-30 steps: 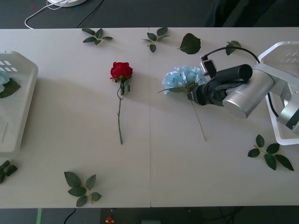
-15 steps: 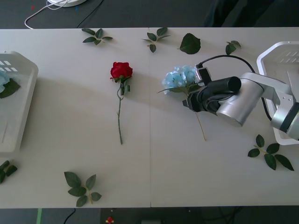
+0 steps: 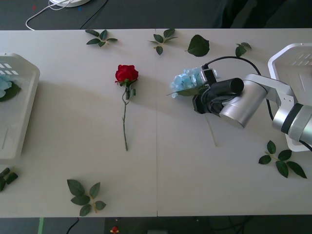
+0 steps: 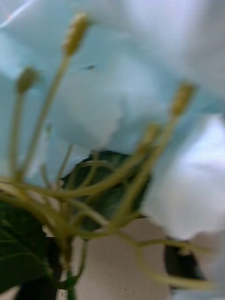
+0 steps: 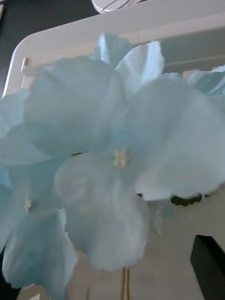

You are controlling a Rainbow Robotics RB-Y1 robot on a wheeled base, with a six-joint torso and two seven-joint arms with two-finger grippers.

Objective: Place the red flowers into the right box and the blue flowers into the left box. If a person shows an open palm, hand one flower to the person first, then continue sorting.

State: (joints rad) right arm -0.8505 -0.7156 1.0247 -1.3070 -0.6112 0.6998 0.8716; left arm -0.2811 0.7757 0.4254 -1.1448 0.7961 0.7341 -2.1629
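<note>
One red rose lies in the middle of the table, stem pointing at the front edge. To its right lies a blue flower with a thin stem. My right gripper sits low over that stem just under the head, open, with black fingertips either side of the stalks and blue petals. The left box at the table's left edge holds another blue flower. My left gripper hovers open just above that flower. The right box is at the right edge.
Loose green leaf sprigs lie along the far side, at the front left and at the front right. A white cable runs beyond the table's far edge.
My right arm has slid left and down over the blue flower's stem, covering part of its head. The rose and both boxes have not moved.
</note>
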